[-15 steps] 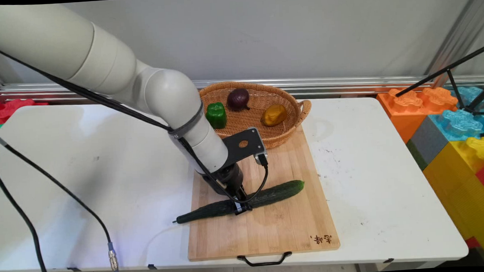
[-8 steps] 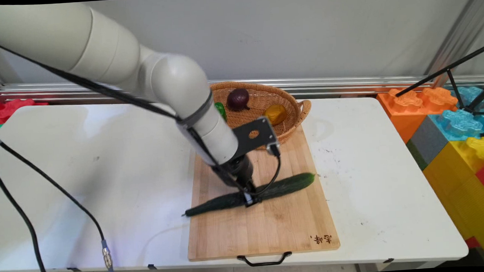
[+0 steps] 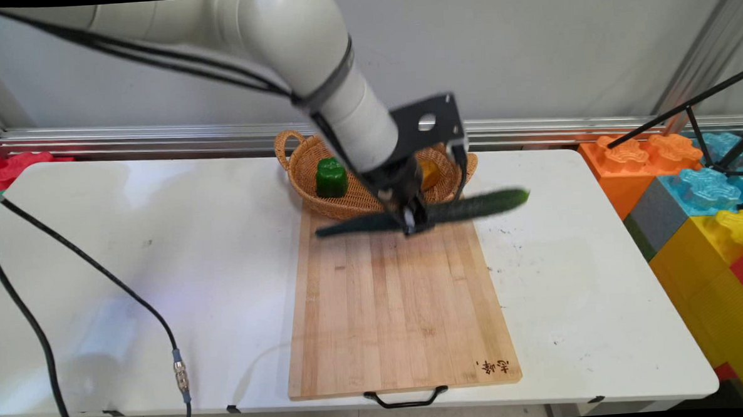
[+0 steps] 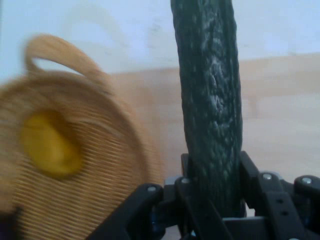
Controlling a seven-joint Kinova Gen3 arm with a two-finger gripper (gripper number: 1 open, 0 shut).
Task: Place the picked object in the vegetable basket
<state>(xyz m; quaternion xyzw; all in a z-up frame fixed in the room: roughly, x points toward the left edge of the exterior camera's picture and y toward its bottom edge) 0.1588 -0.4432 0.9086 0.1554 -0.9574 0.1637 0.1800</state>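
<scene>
The gripper [image 3: 412, 222] pinches a cucumber [image 3: 472, 207] at mid-length, holding it level in the air above the cutting board's [image 3: 401, 320] far end, just beside the wicker basket [image 3: 346, 200]

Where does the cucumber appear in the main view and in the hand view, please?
Main view: the cucumber hangs crosswise in the gripper, above the cutting board's far end.
Hand view: it runs up the picture's middle, from between the fingers.
Shared landmark: the wicker basket, at left in the hand view.
</scene>
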